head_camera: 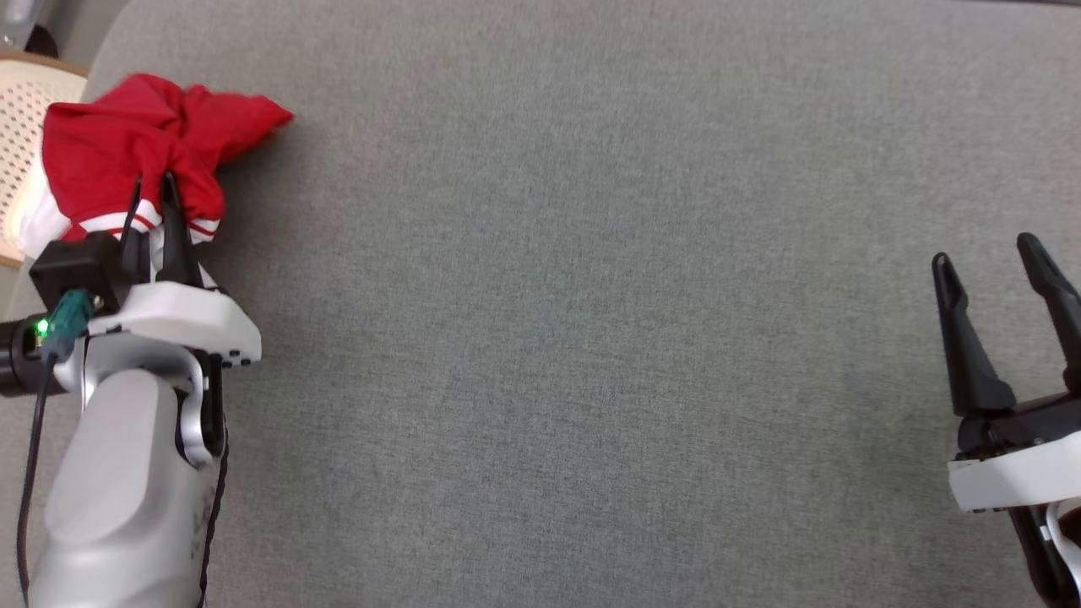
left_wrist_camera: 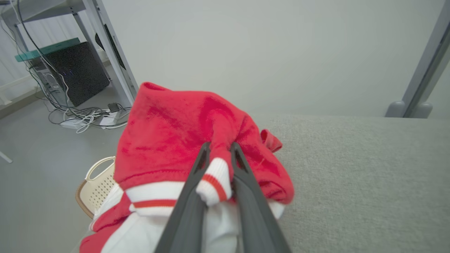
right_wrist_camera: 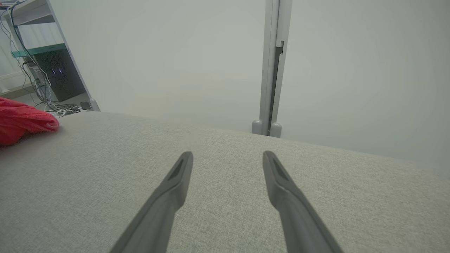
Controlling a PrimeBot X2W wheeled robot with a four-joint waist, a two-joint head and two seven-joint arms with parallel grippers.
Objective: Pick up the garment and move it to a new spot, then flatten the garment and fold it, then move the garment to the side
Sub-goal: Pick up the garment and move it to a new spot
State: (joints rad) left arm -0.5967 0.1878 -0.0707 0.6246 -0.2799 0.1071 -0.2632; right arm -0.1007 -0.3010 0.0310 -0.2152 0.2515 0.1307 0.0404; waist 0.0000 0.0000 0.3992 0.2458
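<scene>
I am watching the left gripper (head_camera: 154, 181) at the far-left corner of the grey surface (head_camera: 591, 295), where it is clamping down on the garment (head_camera: 127, 135), its two dark fingers drawn close together with only cloth between them. In the left wrist view the left gripper (left_wrist_camera: 220, 146) is pinching a white cuff (left_wrist_camera: 212, 184) with a red stripe, and the red garment (left_wrist_camera: 165, 140) is bunching up above and around the fingertips. The right gripper (head_camera: 986, 253) is hovering at the near right, well apart from the cloth, its jaws standing wide and gripping nothing. The right wrist view is confirming that: the right gripper (right_wrist_camera: 227, 154) is spreading over bare grey fabric, and the garment (right_wrist_camera: 21, 121) is showing as a red lump at the left edge, cut off by the frame. The head view is giving me the layout from above and is showing the pinch itself. The left wrist view is showing the garment spilling over the edge of the surface above a cream perforated basket (left_wrist_camera: 98, 182), which the head view is clipping at its left border (head_camera: 21, 127). Beyond, I am making out a dark computer tower (left_wrist_camera: 77, 73) and tangled cables (left_wrist_camera: 88, 117) on the floor. I cannot tell how much of the cloth is resting on the surface and how much is hanging free.
</scene>
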